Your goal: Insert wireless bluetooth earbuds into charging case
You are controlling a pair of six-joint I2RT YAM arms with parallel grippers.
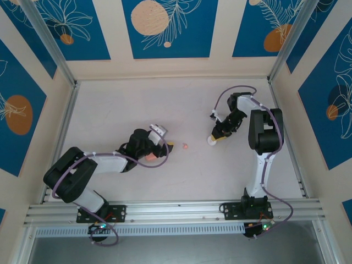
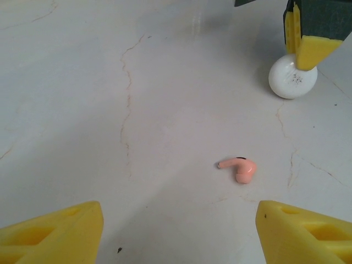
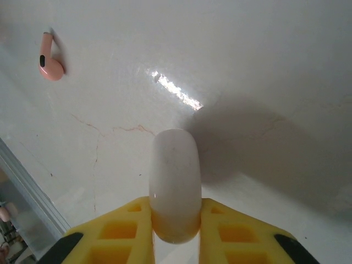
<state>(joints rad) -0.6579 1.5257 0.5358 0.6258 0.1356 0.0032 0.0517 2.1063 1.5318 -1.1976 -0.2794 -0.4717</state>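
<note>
Right claw [image 3: 176, 220] clamped on charging case [image 3: 175, 176] | left claw [image 2: 179, 231] spread wide, earbud [image 2: 240, 169] ahead

i see a pale desk [image 1: 137, 104] with thin cracks [image 2: 127, 110] across it. behind and beside the desk stand cream walls [image 1: 221, 33] with blue leaf-print panels [image 1: 187, 33]; an aluminium rail [image 1: 176, 209] runs along the desk's near edge.
</note>
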